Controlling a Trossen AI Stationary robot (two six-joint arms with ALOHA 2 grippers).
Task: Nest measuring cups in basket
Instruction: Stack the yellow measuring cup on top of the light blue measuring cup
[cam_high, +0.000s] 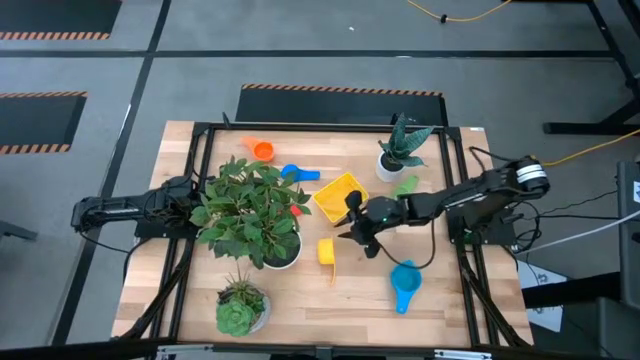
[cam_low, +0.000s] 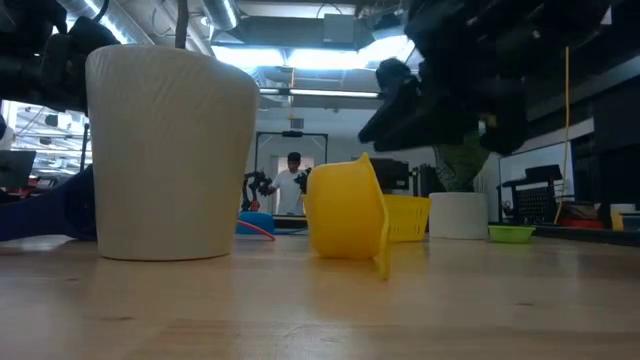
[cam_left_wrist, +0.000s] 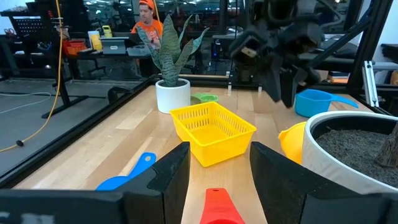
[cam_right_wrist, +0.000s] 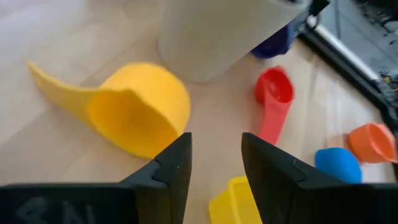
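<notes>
The yellow basket (cam_high: 338, 197) stands mid-table. My right gripper (cam_right_wrist: 214, 163) hovers open just on its near side (cam_high: 354, 228), pointing slantwise down, above the yellow cup (cam_right_wrist: 140, 115), which lies on its side (cam_high: 326, 251). The light blue cup (cam_high: 405, 283) lies near the front right and the green cup (cam_high: 405, 185) beside the far right pot. The orange cup (cam_high: 262, 150) and blue cup (cam_high: 298, 173) lie far left of the basket. A red cup (cam_right_wrist: 273, 102) lies by the big pot. My left gripper (cam_left_wrist: 217, 169) waits open at the table's left, behind the leaves.
A large leafy plant in a white pot (cam_high: 255, 212) stands left of the basket. A small succulent pot (cam_high: 240, 310) stands near the front and a spiky plant pot (cam_high: 395, 160) at the far right. A person shows in the room beyond (cam_left_wrist: 149, 25).
</notes>
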